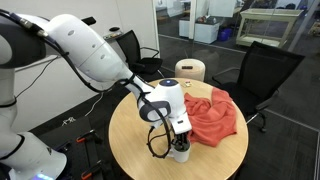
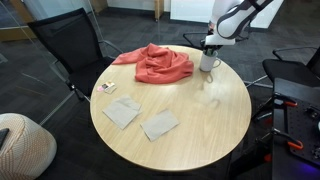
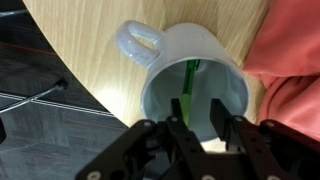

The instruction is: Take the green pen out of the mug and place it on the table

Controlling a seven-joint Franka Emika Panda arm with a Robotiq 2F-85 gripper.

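Observation:
The white mug (image 3: 205, 47) stands on the tan round table (image 3: 85, 40) beside a red cloth, its handle (image 3: 140, 45) pointing away. In the wrist view the green pen (image 3: 190, 72) leans inside it, close against the left fingertip. My gripper (image 3: 197, 102) hangs over the mug's mouth, fingers lowered at the opening and partly closed, with a clear gap between them; the pen is not clamped. Both exterior views show the gripper (image 1: 179, 137) (image 2: 210, 47) straight above the mug (image 1: 181, 153) (image 2: 210, 63) near the table's edge (image 2: 200, 125).
A crumpled red cloth (image 1: 212, 115) (image 2: 155, 62) (image 3: 295, 70) lies right next to the mug. Two grey cloths (image 2: 122, 112) (image 2: 160, 124) and a small card (image 2: 107, 87) lie across the table. Black chairs (image 1: 262, 65) (image 2: 70, 45) ring it; a white stool (image 1: 190, 70) stands behind.

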